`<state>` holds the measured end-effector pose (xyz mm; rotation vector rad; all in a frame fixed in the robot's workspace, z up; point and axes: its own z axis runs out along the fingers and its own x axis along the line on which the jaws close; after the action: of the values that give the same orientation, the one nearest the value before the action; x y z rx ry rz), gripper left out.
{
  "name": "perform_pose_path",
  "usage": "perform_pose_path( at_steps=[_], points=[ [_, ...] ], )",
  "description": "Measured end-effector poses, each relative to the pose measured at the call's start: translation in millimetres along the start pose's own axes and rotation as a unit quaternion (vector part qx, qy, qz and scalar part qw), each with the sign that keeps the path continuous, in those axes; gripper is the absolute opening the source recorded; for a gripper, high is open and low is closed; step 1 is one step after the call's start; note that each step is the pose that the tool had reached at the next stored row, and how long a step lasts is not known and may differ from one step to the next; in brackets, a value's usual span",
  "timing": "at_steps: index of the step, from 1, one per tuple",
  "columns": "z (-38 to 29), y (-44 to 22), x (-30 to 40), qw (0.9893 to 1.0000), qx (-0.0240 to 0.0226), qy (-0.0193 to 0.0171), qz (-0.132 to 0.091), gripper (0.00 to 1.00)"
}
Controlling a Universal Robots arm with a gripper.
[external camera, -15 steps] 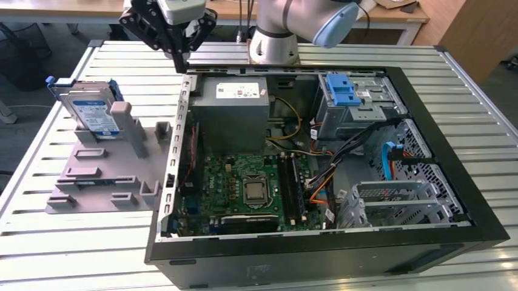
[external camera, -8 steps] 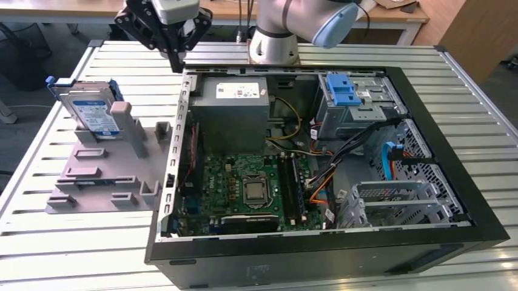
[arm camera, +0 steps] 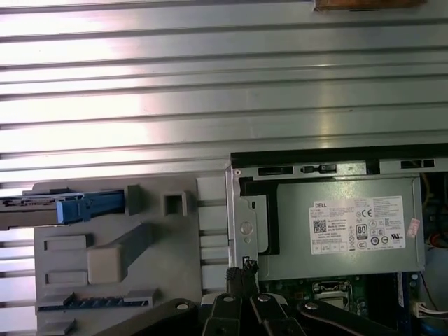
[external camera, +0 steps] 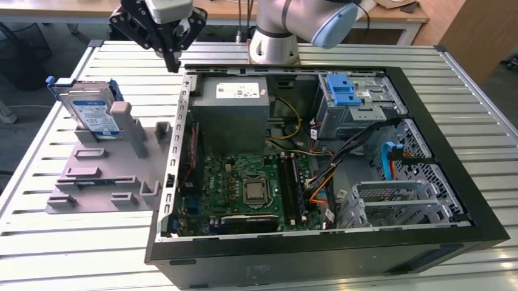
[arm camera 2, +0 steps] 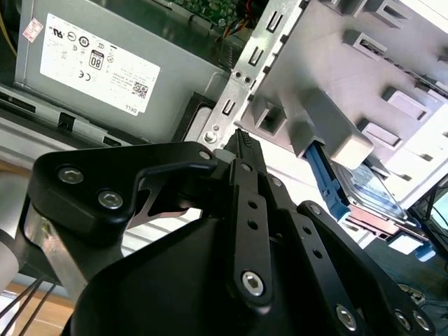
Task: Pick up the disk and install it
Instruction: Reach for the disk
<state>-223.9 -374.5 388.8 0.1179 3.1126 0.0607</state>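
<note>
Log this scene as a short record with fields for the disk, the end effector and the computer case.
disk: flat silver rectangular drive in a blue plastic carrier, standing on edge in the grey plastic holder
end effector: black, shut, holding nothing, apart from the disk, by the case wall near the grey power-supply box
case: open black computer tower lying on the slatted metal table
task state: disk not yet picked up
</note>
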Motion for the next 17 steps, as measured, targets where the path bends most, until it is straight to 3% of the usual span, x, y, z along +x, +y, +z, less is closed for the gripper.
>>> perform_pose_path(
  at_steps=[17],
  points=[
    [0.8, 3.0, 15.0, 1.0, 0.0, 0.0, 0.0, 0.11]
  ],
)
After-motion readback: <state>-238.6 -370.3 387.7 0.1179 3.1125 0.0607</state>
